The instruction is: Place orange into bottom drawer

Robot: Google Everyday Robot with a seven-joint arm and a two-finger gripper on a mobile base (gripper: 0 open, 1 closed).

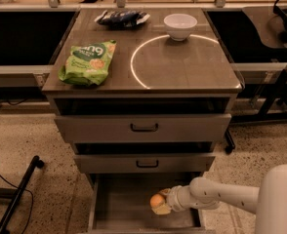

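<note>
The orange [156, 200] is a small round fruit at the tip of my gripper [161, 203], inside the open bottom drawer [124, 204] near its right side. My white arm [216, 196] reaches in from the lower right. The gripper is opening at the orange, which sits just above or on the drawer's grey floor; I cannot tell which. The drawer is pulled out below two grey drawer fronts with black handles.
On the cabinet top lie a green snack bag [87, 62], a dark snack bag [121, 17] and a white bowl [180, 26]. The top drawer [143, 127] and middle drawer [146, 163] are partly pulled out. A black stand leg [16, 194] lies at the left.
</note>
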